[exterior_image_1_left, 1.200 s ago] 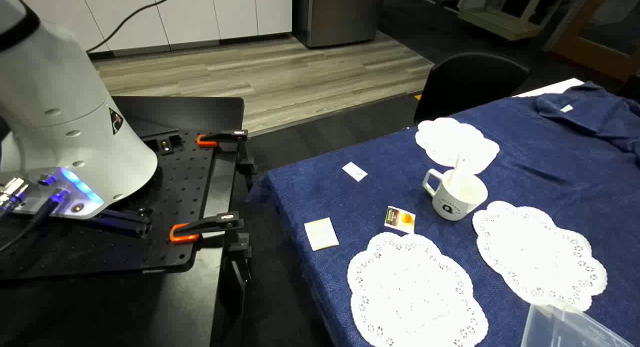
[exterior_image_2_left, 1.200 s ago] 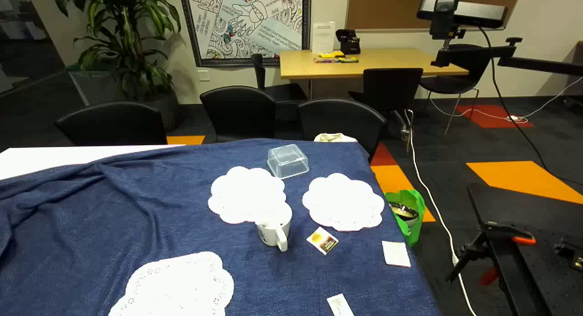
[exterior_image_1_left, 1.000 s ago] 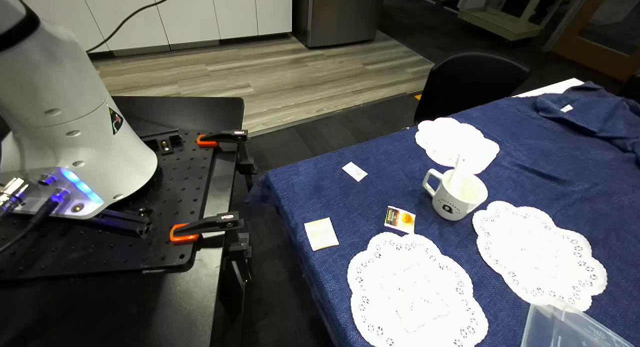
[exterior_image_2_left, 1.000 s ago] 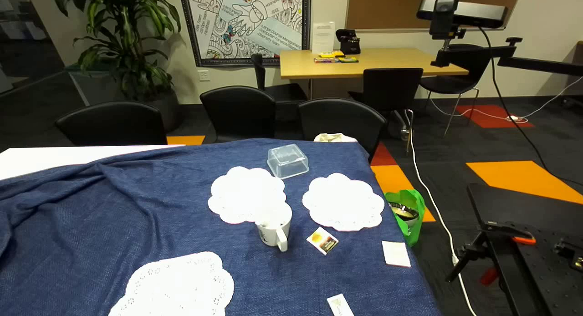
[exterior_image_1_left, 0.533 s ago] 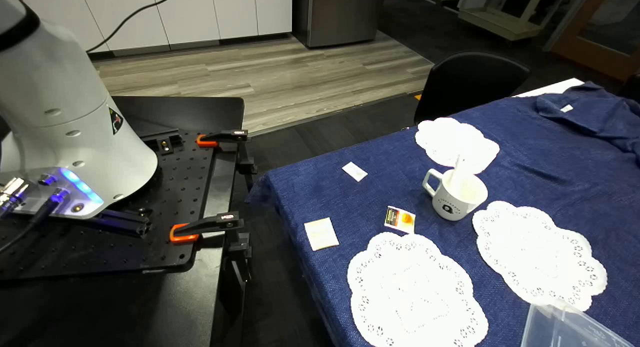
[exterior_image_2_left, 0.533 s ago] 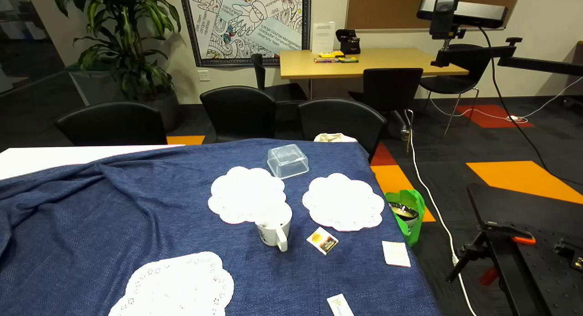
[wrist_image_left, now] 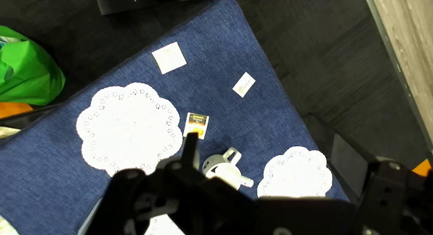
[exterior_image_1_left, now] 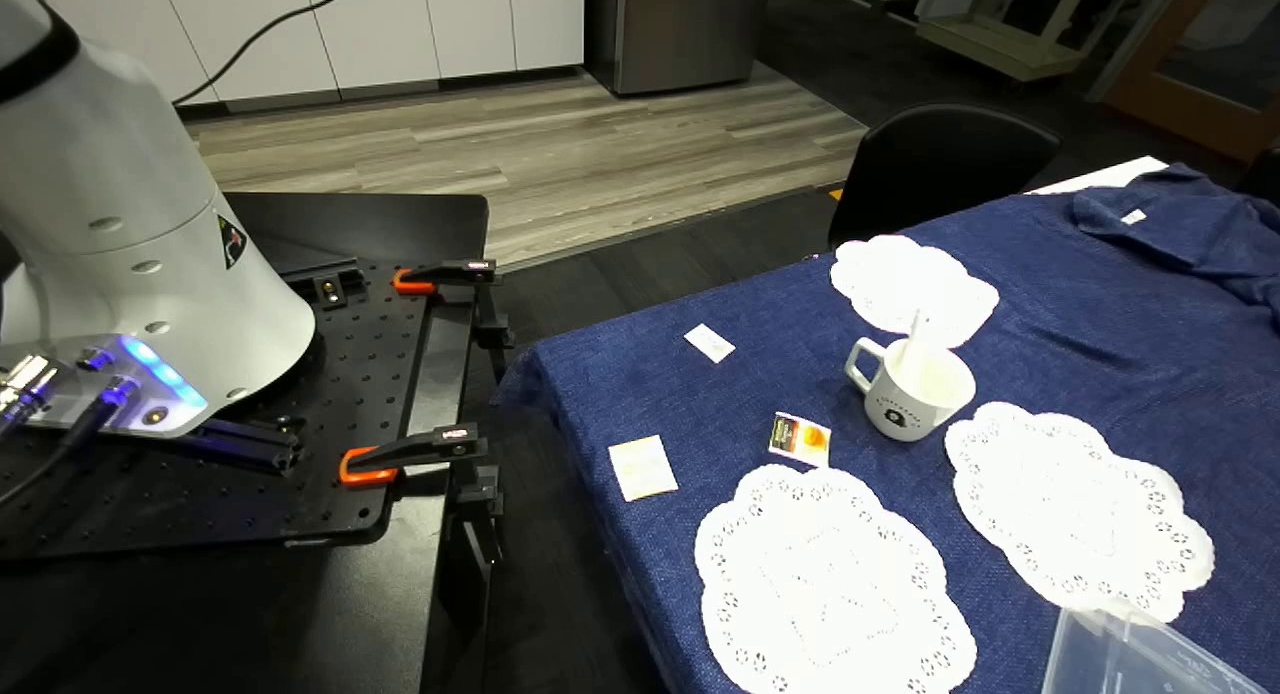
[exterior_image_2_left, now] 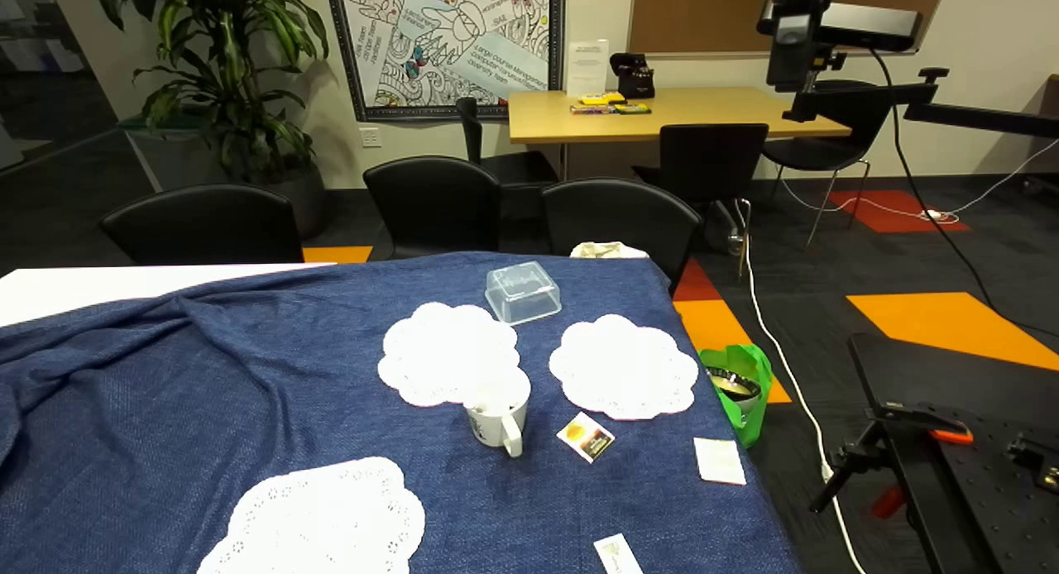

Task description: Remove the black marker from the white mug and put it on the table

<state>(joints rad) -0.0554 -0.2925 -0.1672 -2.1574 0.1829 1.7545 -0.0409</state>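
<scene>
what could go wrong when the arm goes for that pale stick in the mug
The stick leans in the mug and pokes out past its edge, so a sideways pull might tip or drag the mug.

In an exterior view its pale upper end blends into the doily behind it, so its position could be misjudged.

The gripper is open wide and might knock the handle on its way in.
</scene>
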